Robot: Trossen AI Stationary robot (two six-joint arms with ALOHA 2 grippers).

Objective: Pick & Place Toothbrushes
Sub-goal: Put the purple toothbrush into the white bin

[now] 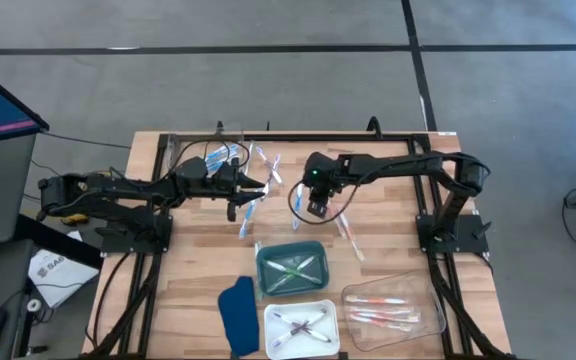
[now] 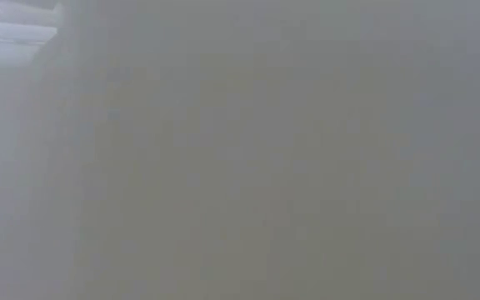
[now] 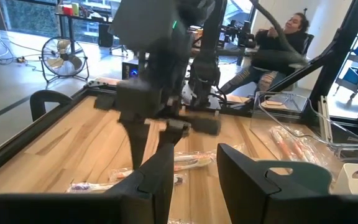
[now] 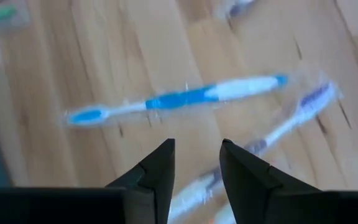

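Both pairs of fingers are standing narrowly parted with nothing between them — your right gripper (image 4: pixel 196 163) is hanging over the tabletop (image 1: pixel 188 270), and your left gripper (image 1: pixel 260 187) is reaching toward mid-table. You are looking at four trays: a green tray (image 1: pixel 292 268) holding two toothbrushes, a white tray (image 1: pixel 302 329) with two crossed, a clear tray (image 1: pixel 395 306) with about four, and another clear one with blue toothbrushes at the far left. A loose toothbrushes pile (image 1: pixel 258 175) is lying along the far side; I cannot count it exactly. One blue toothbrush (image 4: pixel 176 99) — blue middle, pale ends, clear wrapper — is lying crosswise just ahead of your right fingertips, and a purple toothbrush (image 4: pixel 303 106) is lying beside it.
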